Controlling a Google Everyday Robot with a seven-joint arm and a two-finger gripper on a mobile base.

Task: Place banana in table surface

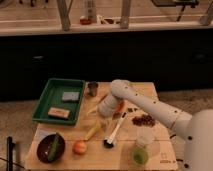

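The banana [92, 131], pale yellow and slightly curved, lies on the table surface [155, 142], the light tan wooden top, near its middle. My gripper [104, 112] is at the end of the white arm [150, 105] that reaches in from the right. It hangs just above and behind the banana, a short way apart from it. Nothing shows in its grip.
A green tray [44, 102] at the left holds a grey-blue sponge [70, 96] and a tan block [59, 112]. Also on the table are a metal cup [92, 88], an orange carrot [120, 106], a black-headed brush [113, 134], a dark bowl [44, 150] with a green vegetable [54, 147], an orange fruit [79, 147], a dark pile [144, 120] and a clear cup [141, 152].
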